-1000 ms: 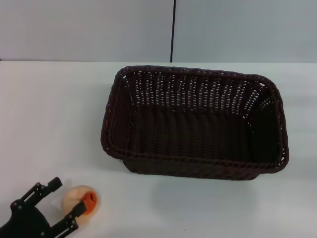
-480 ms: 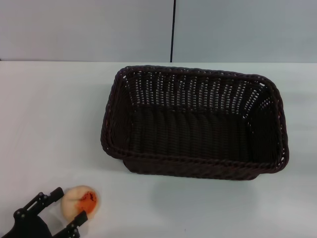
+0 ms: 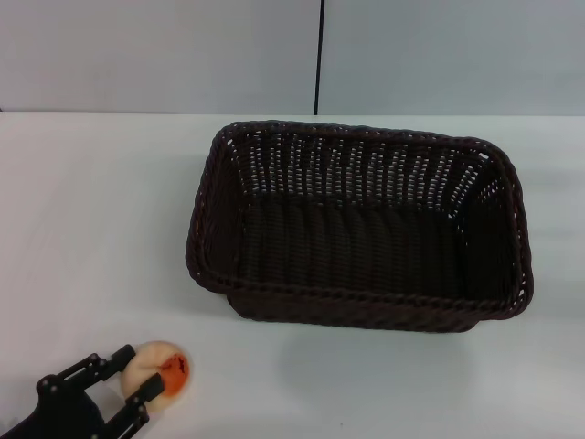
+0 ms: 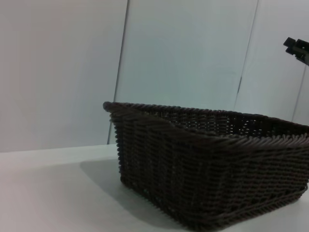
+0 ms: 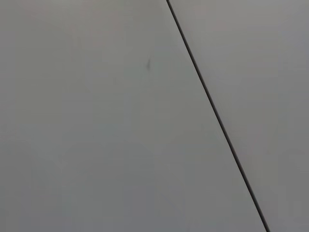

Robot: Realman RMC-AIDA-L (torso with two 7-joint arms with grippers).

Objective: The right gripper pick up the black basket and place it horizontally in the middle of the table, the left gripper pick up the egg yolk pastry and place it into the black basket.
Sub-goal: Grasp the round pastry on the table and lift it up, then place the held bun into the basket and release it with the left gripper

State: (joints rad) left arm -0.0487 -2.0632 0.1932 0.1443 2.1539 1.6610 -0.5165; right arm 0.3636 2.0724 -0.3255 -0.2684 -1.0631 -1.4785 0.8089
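Note:
The black basket [image 3: 356,229] stands upright and lengthwise across the middle of the white table [image 3: 91,210]; it is empty. It also fills the lower right of the left wrist view [image 4: 207,169]. The egg yolk pastry [image 3: 164,370], a cream bun with an orange-red patch, lies near the table's front left edge. My left gripper [image 3: 137,373] reaches in from the bottom left, its two thin fingers [image 3: 122,357] pressed against either side of the pastry. A small black part [image 4: 298,48] far off in the left wrist view seems to belong to the right arm. The right wrist view shows only wall.
A grey wall with a dark vertical seam [image 3: 319,55] runs behind the table. Bare tabletop lies left of the basket and along the front edge.
The left gripper's fingers have closed from wide open onto the pastry. The pastry has shifted slightly to the right. The basket has not moved.

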